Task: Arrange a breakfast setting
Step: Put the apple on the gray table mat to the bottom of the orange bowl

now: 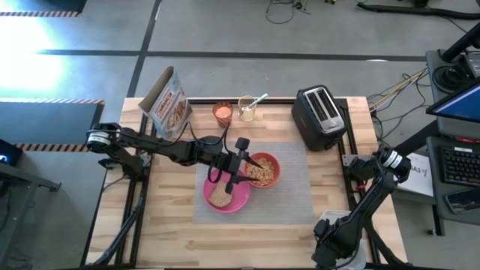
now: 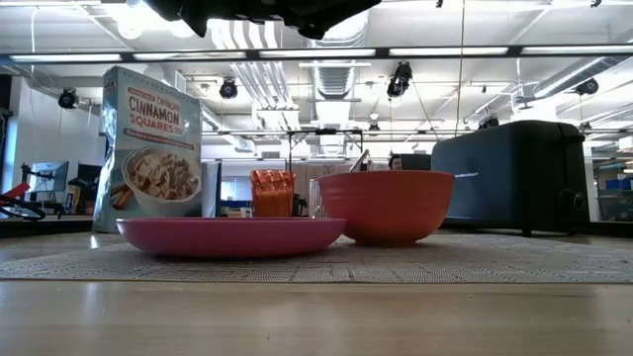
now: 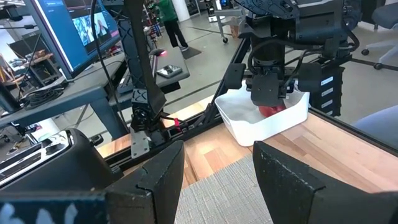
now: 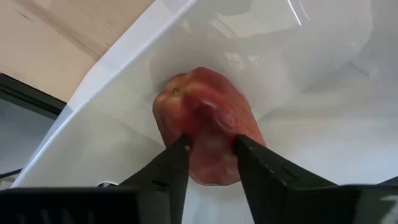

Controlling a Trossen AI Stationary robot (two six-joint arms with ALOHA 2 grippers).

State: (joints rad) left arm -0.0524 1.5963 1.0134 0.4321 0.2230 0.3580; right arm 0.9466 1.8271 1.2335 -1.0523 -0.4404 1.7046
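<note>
The right gripper (image 4: 210,144) is down inside a white bin (image 4: 298,93) at the near right corner of the table (image 1: 172,236). Its two dark fingers (image 4: 166,163) are at opposite sides of the red apple (image 4: 208,121), and the gripper is letting go of the fruit. The apple fills the gap between the fingertips and bulges out past them, toward the bin's sloped wall. It sits low in the bin; whether it touches the floor of the bin cannot be told. From the left wrist view, the same gripper (image 3: 268,99) points straight down into the bin (image 3: 267,121), with a bit of red showing under it.

The left gripper (image 1: 238,161) hangs over the grey mat (image 1: 300,191) in the middle of the table, holding nothing, its fingers (image 3: 155,177) spread apart. Directly beneath it lies the pink plate (image 1: 225,196) with the toast slice (image 1: 220,198) on it. Just beside the gripper, toward the right arm's side, the orange-red bowl (image 1: 262,169) touches the plate's rim and holds cereal. Past the gripper, at the far edge of the table, stand the small orange cup (image 1: 223,113) and a glass (image 1: 247,109) with a spoon (image 1: 257,100) in it. The cereal box (image 1: 168,103) is near the far left corner and the black toaster (image 1: 319,116) stands toward the far right.
</note>
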